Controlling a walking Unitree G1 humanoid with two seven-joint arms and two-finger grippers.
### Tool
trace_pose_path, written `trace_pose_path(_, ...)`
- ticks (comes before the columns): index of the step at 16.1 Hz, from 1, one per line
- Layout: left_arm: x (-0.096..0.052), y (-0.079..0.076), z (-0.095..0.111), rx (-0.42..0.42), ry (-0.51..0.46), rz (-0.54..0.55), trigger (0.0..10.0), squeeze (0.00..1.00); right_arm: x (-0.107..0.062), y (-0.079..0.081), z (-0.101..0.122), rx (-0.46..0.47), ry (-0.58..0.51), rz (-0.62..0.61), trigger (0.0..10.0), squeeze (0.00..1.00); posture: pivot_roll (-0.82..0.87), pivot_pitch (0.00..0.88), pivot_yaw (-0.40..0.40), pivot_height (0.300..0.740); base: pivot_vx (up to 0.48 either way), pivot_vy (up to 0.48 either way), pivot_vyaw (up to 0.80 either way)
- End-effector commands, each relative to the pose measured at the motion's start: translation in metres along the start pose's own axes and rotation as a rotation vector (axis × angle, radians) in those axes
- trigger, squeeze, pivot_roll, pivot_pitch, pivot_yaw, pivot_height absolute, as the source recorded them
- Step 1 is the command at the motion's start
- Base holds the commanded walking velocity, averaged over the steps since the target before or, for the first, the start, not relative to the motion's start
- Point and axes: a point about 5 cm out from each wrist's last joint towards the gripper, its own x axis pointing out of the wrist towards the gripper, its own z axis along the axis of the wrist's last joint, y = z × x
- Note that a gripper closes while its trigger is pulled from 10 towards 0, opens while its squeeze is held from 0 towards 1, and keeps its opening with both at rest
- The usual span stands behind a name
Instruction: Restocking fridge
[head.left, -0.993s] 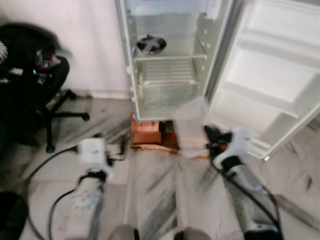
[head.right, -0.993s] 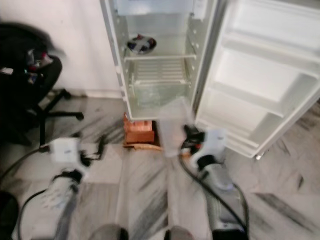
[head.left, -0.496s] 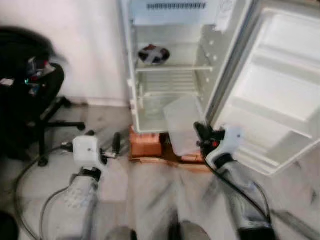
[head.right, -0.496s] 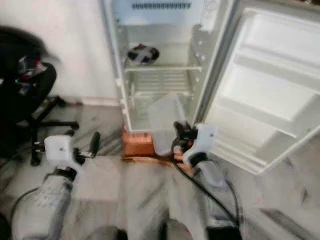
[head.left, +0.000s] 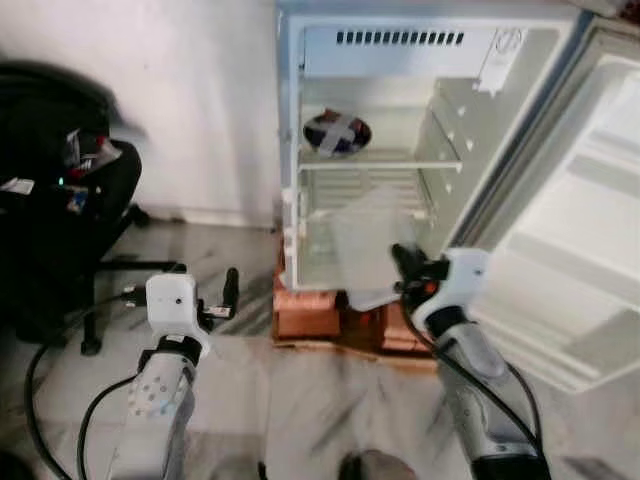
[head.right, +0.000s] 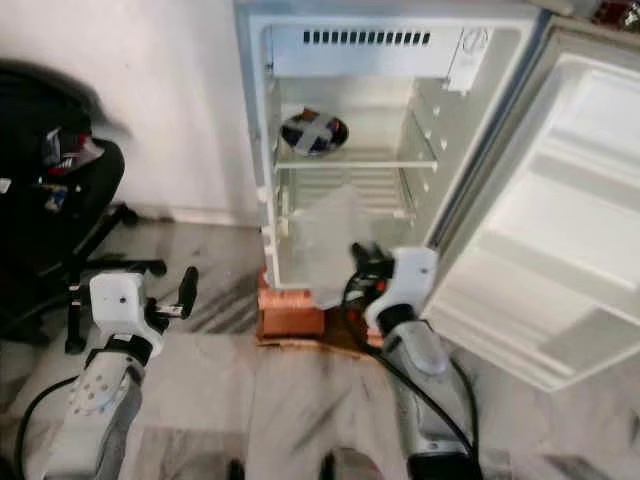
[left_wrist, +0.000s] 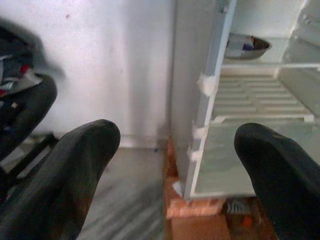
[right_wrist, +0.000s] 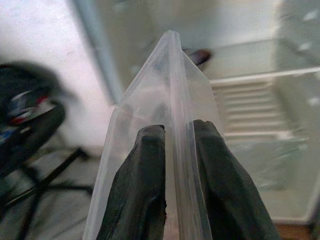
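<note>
A small white fridge (head.left: 290, 150) stands open ahead on a stack of bricks (head.left: 305, 312), its door (head.left: 590, 260) swung out to the right. A dark bowl (head.left: 337, 132) rests on its upper shelf. My right gripper (head.left: 402, 262) is shut on the edge of a clear plastic container (head.left: 362, 240), held up in front of the fridge's lower compartment; the right wrist view has the container (right_wrist: 165, 95) pinched between both fingers (right_wrist: 142, 170). My left gripper (head.left: 230, 290) stands open and empty, low at the left of the fridge, with its fingers (left_wrist: 75, 165) spread wide in the left wrist view.
A black office chair (head.left: 60, 210) with clutter on it stands at the left against the white wall. The floor is grey marbled tile (head.left: 300, 400). Black cables (head.left: 60, 420) trail from my left arm. The open door narrows the room on the right.
The camera has closed in on the fridge and tilted up, so its top is now in view. My right gripper has carried the clear container closer to the fridge, at about the same height.
</note>
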Motion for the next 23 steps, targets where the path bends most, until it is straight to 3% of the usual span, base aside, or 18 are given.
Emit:
trace_pose_path(1, -0.0020, -0.0003, -0.0015, 0.016, 0.003, -0.005, 10.0, 0.00, -0.0043, -0.0061, 0.0035, -0.016, -0.024, -0.044, 10.0, 0.00, 0.12, 0.106, -0.038, 0.740, 0.000, 0.000, 0.00)
trace_pose_path(20, 0.0002, -0.0079, -0.0014, 0.018, 0.000, -0.034, 10.0, 0.00, 0.0007, -0.0130, 0.0086, -0.054, -0.055, -0.079, 10.0, 0.00, 0.12, 0.102, -0.045, 0.740, 0.337, 0.000, 0.00)
trace_pose_path(23, 0.0003, -0.0066, -0.0036, 0.018, 0.012, -0.023, 10.0, 0.00, 0.0011, -0.0128, 0.0085, -0.056, -0.056, -0.077, 10.0, 0.00, 0.12, 0.101, -0.048, 0.740, 0.000, 0.000, 0.00)
